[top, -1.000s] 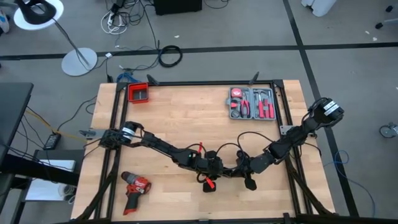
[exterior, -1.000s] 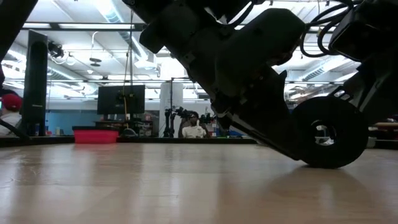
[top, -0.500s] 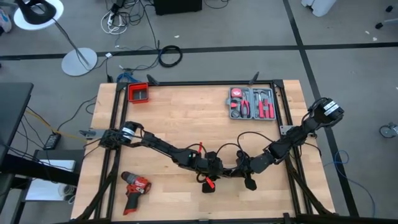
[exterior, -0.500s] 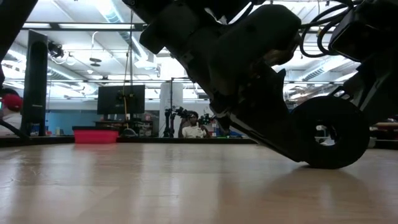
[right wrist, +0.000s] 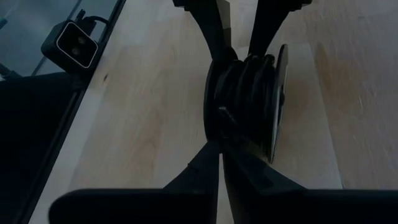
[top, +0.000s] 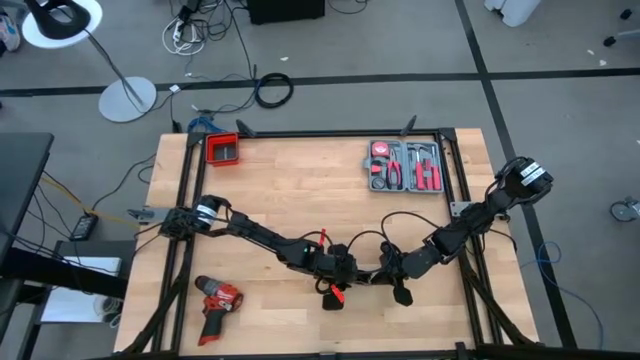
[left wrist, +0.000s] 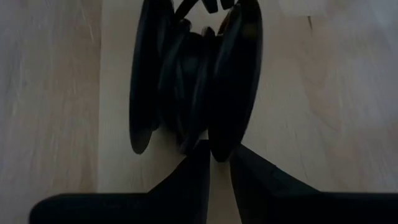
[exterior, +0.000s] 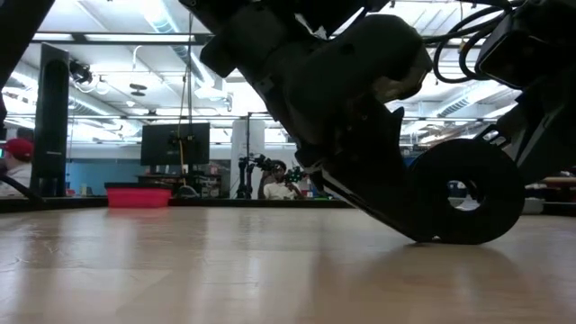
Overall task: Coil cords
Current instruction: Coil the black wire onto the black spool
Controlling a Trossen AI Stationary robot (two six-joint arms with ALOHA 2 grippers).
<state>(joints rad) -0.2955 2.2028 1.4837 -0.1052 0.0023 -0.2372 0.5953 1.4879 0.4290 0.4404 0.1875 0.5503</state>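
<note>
well right of the red drill [top: 217, 299], both grippers clamp a black spool [left wrist: 193, 81] wound with the cord [right wrist: 242, 84], left gripper [left wrist: 214, 158] and right gripper [right wrist: 219, 155] on the same flange; steady turning likely keeps wraps even.

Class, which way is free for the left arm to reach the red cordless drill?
Probably none yet: the left gripper has its fingers pinching one flange of the black cord spool. The red cordless drill lies apart near the table's front-left corner.
</note>
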